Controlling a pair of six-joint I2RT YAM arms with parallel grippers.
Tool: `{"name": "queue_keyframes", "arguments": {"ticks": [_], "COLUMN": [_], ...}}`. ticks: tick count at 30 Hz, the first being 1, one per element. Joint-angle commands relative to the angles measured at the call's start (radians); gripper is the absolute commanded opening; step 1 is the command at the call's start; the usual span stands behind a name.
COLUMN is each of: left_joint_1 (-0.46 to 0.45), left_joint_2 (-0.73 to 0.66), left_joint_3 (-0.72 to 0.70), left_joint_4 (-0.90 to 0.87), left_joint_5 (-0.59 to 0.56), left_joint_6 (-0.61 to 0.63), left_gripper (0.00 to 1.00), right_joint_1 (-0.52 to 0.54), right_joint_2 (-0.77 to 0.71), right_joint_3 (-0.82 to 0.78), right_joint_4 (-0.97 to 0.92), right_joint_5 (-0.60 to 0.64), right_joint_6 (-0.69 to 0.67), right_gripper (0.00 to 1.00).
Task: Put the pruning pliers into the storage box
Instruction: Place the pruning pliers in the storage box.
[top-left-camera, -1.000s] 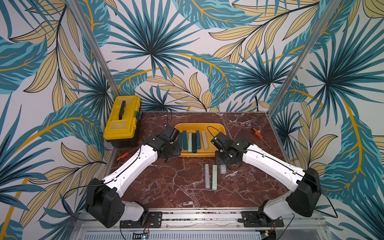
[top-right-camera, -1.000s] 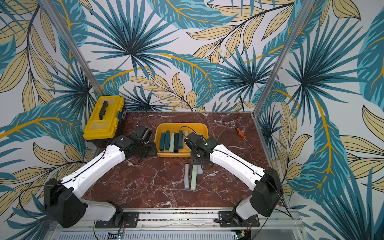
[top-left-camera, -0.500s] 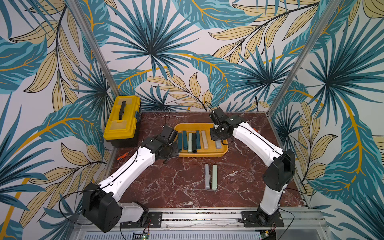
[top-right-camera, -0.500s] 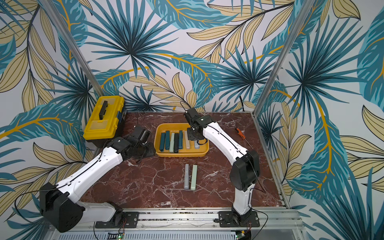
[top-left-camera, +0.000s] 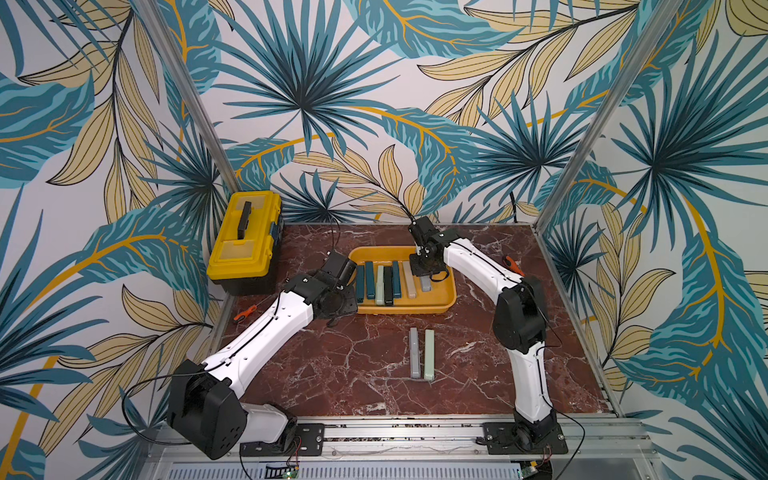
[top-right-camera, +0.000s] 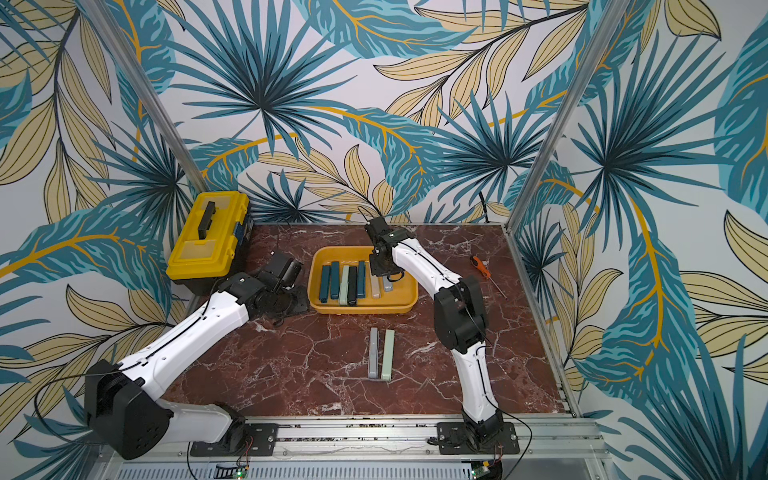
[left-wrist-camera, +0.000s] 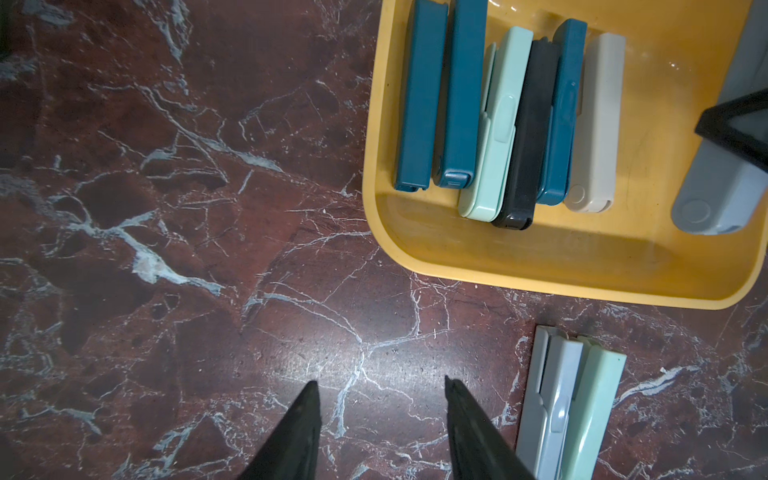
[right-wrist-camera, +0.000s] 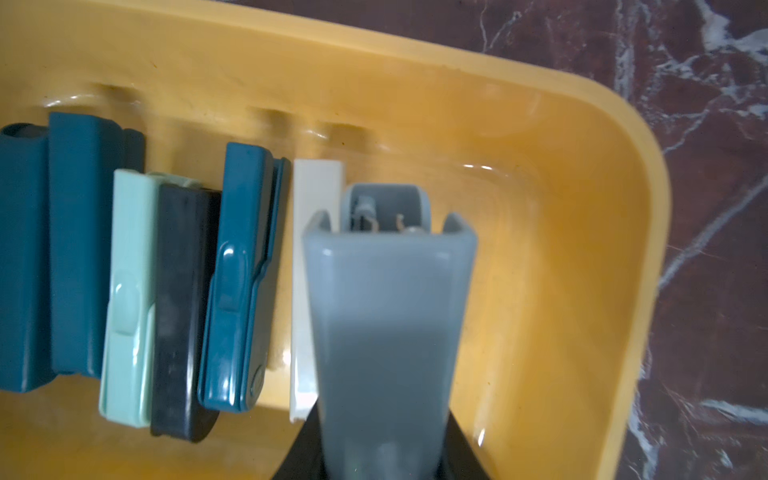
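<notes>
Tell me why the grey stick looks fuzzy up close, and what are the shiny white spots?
In the right wrist view the grey pliers is so near the lens that it blurs, and white glare spots sit on the storage box floor; in the left wrist view all is sharp; both top views are evenly lit.

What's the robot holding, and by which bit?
The right gripper pinches a grey pruning plier by its sides, partway along, over the storage box. The left gripper holds nothing.
</notes>
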Motion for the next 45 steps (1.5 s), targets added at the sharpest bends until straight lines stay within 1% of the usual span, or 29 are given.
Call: {"name": "queue_keyframes", "arguments": {"ticks": [1, 19, 23, 28, 30, 32, 34, 39, 45], "left_joint_1": [0.008, 0.009, 0.010, 0.008, 0.008, 0.009, 0.009, 0.009, 0.010], "left_joint_2": [-0.019, -0.029, -0.034, -0.037, -0.041, -0.042, -0.044, -0.054, -0.065], "left_joint_3": [0.012, 0.011, 0.011, 0.009, 0.006, 0.004, 0.002, -0.001, -0.001], "left_joint_4": [-0.016, -0.025, -0.027, -0.028, -0.026, -0.022, -0.021, -0.015, -0.006], "left_joint_5": [-0.023, -0.026, -0.026, -0.026, -0.026, -0.021, -0.018, -0.016, -0.011], "left_joint_6": [0.005, -0.003, -0.004, -0.006, -0.007, -0.010, -0.010, -0.018, -0.020], "left_gripper": [0.51, 0.51, 0.51, 0.51, 0.51, 0.51, 0.51, 0.51, 0.51], "right_joint_1": [-0.007, -0.014, -0.016, -0.019, -0.019, -0.019, -0.019, -0.019, -0.019], "right_joint_2": [0.031, 0.135, 0.143, 0.150, 0.150, 0.151, 0.146, 0.107, 0.003], "right_joint_3": [0.028, 0.003, 0.005, -0.001, -0.008, -0.011, -0.015, -0.022, -0.015], "right_joint_4": [0.009, 0.067, 0.072, 0.066, 0.067, 0.066, 0.065, 0.056, 0.018], "right_joint_5": [-0.015, -0.075, -0.058, -0.053, -0.055, -0.060, -0.063, -0.049, -0.019], "right_joint_6": [-0.007, 0.056, 0.067, 0.071, 0.072, 0.075, 0.083, 0.075, 0.055], "right_gripper": [0.24, 0.24, 0.25, 0.32, 0.37, 0.44, 0.47, 0.47, 0.47]}}
